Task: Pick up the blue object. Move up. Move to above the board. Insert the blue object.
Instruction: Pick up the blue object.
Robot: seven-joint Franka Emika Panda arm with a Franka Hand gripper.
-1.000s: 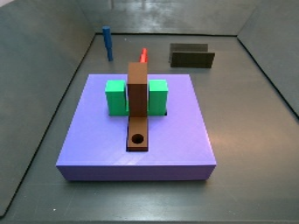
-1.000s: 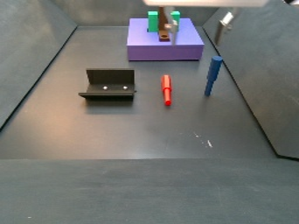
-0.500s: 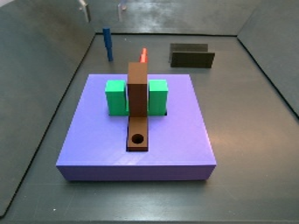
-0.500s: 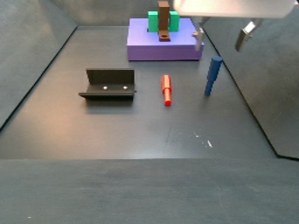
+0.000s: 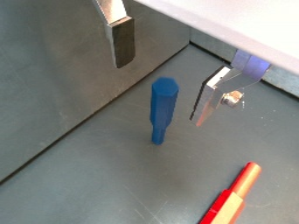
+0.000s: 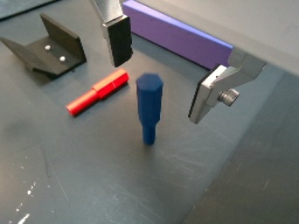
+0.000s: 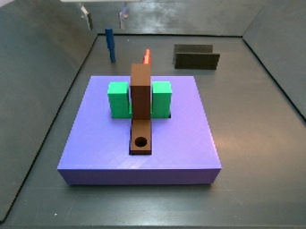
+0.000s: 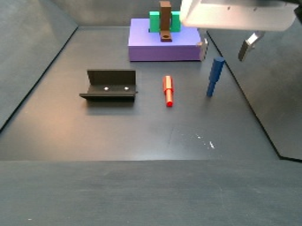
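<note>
The blue object (image 6: 149, 107) stands upright on the dark surface (image 8: 130, 132), close to the side wall and just beside the purple slab (image 8: 165, 48). Standing on end like that, it offers its flat sides to a grip from above, which I take to be why it has been left vertical rather than lying down like the red stick (image 8: 168, 90) nearby.

The gripper (image 6: 163, 68) hangs above the peg with its jaws wide apart and nothing between them; in both wrist views the silver fingers (image 5: 121, 39) flank the top of the blue object (image 5: 163, 108) with clear air on either side. From where I stand it looks lined up for a straight descent, so the picking-up step seems only just to be starting. In a side view the gripper (image 8: 224, 42) sits low over the blue object (image 8: 216, 76), its fingertips only just above it.

Farther off, the board (image 7: 141, 103) lies lengthwise across the slab, propped between two green blocks (image 7: 120, 98), its round hole at the end nearer that camera. That hole is where the peg must end up, so the arm has a fair way to carry it. The fixture (image 8: 109, 85) stands on the far side of the red stick, out of the path.
</note>
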